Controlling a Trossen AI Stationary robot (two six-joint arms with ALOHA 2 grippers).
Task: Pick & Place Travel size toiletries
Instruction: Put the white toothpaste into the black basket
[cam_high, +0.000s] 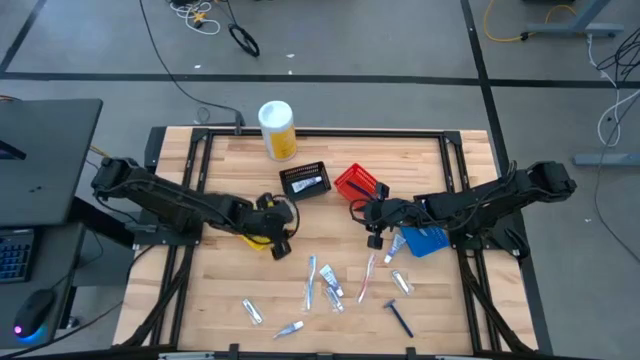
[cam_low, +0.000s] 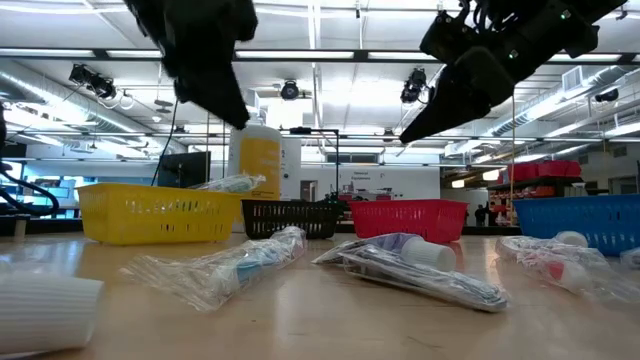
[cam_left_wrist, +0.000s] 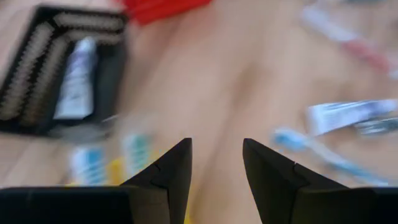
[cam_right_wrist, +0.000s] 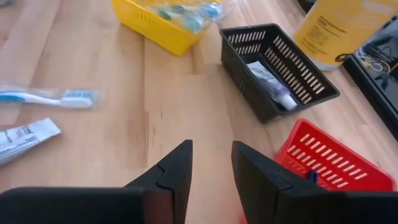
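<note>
- My left gripper is hanging over the yellow basket near the middle of the desk, with its fingers apart and nothing between them.
- My right gripper is hovering just in front of the red basket, fingers also apart and holding nothing.
- The yellow basket is carrying a couple of wrapped toothbrushes, I think; my wrist view there is pretty smeared.
- The black basket is sitting beside the red one, with a small white tube lying inside.
- The blue basket is sitting under my right arm.
- The rest of the travel size toiletries are lying loose on the front part of the desk: wrapped toothbrushes, little tubes, and a dark blue razor nearest the front edge.
- A big white-and-yellow canister is standing at the back of the desk.
</note>
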